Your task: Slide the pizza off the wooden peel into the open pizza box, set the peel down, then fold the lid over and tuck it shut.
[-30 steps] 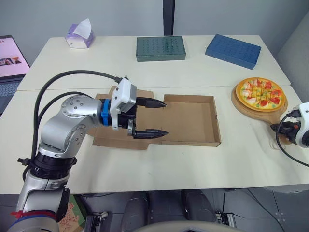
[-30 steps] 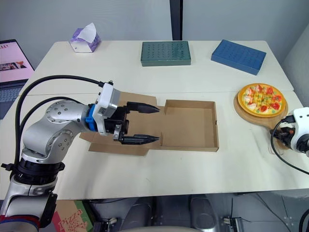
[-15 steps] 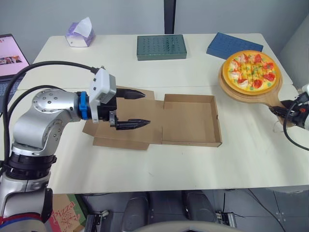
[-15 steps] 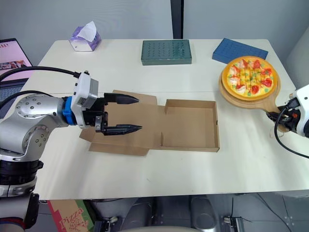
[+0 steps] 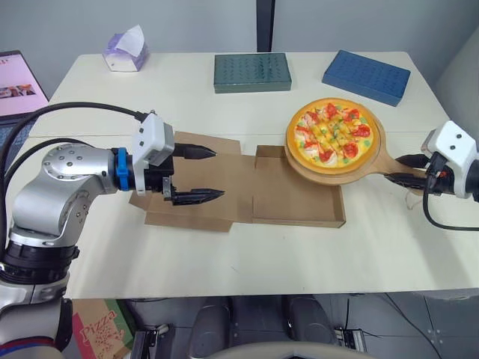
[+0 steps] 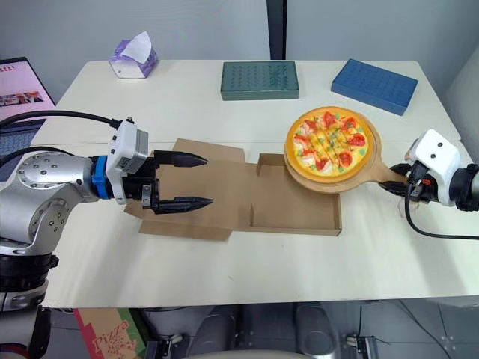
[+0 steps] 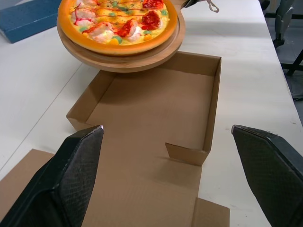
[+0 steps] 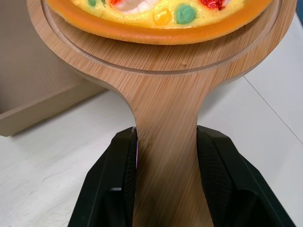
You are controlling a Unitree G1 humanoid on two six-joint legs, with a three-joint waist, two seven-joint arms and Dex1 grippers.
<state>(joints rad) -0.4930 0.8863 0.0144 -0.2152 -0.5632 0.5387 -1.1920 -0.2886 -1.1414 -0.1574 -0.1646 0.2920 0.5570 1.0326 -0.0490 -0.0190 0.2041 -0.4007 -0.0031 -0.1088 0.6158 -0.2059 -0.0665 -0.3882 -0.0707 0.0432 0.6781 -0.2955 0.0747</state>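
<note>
Clenches right fingers (image 8: 118, 175) on handle of round wooden peel (image 8: 165, 94), holding orange-crusted pizza (image 5: 333, 132) over open brown cardboard box (image 5: 292, 198); spreads left fingers (image 7: 75, 165), empty.

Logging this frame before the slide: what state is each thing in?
pizza box: open, empty, lid lying flat
wooden peel: held by its handle
pizza: on the wooden peel, over the box's far corner
right gripper: jaws shut on the wooden peel
left gripper: jaws open, above the lid
tissue box: tissue sticking out
laptop: screen lit

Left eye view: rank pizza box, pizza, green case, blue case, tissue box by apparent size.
1. pizza box
2. pizza (raised, nearer camera)
3. green case and blue case, alike
4. tissue box
</note>
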